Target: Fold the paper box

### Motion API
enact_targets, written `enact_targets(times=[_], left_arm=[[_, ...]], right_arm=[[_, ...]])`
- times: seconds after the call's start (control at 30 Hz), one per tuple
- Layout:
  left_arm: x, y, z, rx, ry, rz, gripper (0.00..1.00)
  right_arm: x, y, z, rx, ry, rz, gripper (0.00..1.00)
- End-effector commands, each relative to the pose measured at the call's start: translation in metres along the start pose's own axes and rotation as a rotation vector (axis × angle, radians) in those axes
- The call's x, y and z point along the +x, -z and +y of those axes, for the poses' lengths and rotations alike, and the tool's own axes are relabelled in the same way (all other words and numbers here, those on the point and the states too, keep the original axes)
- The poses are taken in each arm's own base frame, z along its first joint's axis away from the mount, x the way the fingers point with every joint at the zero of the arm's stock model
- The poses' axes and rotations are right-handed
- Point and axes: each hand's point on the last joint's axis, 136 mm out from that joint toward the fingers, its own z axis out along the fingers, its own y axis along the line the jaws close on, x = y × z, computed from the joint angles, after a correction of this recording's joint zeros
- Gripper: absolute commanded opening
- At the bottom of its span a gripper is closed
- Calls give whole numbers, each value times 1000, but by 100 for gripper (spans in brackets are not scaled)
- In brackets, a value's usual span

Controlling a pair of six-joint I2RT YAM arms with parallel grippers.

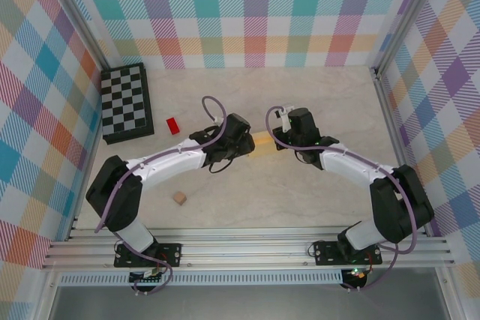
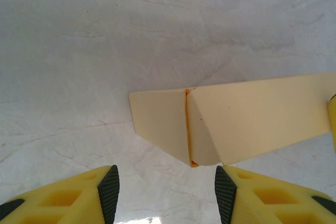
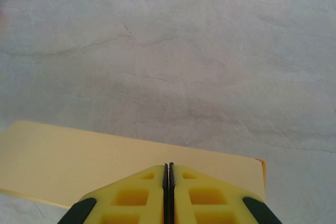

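Observation:
The paper box [image 2: 252,116] lies flat on the table as a pale yellow folded strip, with a short end flap [image 2: 157,119] set off by an orange crease. In the top view the paper box [image 1: 264,145] shows between the two wrists. My left gripper [image 2: 167,191] is open just short of the flap end, with bare table between its black pads [image 2: 109,190]. My right gripper [image 3: 168,169] is shut, jaws pressed together with nothing between them, its tip over the other end of the paper box [image 3: 79,163]. From above, the left gripper [image 1: 246,142] and right gripper [image 1: 285,139] face each other across the card.
A folded chessboard [image 1: 126,103] lies at the back left with a small red block [image 1: 173,125] beside it. A small tan cube [image 1: 180,198] sits near the left arm's elbow. Plaid walls and metal rails [image 1: 386,103] enclose the marbled table [image 1: 315,200].

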Motion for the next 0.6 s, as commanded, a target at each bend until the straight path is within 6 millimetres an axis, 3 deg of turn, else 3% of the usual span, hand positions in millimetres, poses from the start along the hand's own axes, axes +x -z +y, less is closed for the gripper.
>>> enact_targets(times=[0.0,0.2,0.4,0.57], left_arm=[[-23,12,-17,78,47,-51,53],[-34,40,-26,140,105,-85,52],[-29,7,-33,136,61,-46,51],[-17,-9,-23,118,43,-27,46]], right_arm=[[37,-2,0,-11,-17,115,12],[40,-3,1,-18,-28,118,12],[42,-6,2,-23,-40,127,12],[41,-5,2,-25,-48,126,12]])
